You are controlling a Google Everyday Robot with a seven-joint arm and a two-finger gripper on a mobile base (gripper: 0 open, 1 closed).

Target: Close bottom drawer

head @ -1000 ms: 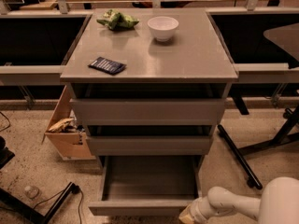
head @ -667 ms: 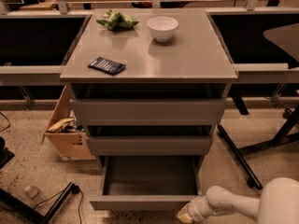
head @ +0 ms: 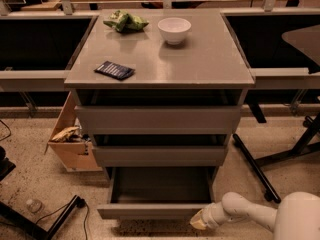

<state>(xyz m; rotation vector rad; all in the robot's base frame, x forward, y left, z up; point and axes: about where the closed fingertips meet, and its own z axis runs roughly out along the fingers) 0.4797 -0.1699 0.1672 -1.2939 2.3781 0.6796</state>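
Pushed slightly inward since a sec ago, bottom drawer (head: 157,211) sits partly open at cabinet (head: 200,59) base, gripper (head: 199,221) at its front-right corner, grip state can't tell; cardboard box (head: 75,156) at left holds crumpled wrapper (head: 65,133).

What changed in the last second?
The gripper pushed forward at the right end of the bottom drawer front, which slid slightly inward; it is still mostly open. The bowl, green bag and dark packet stayed put.
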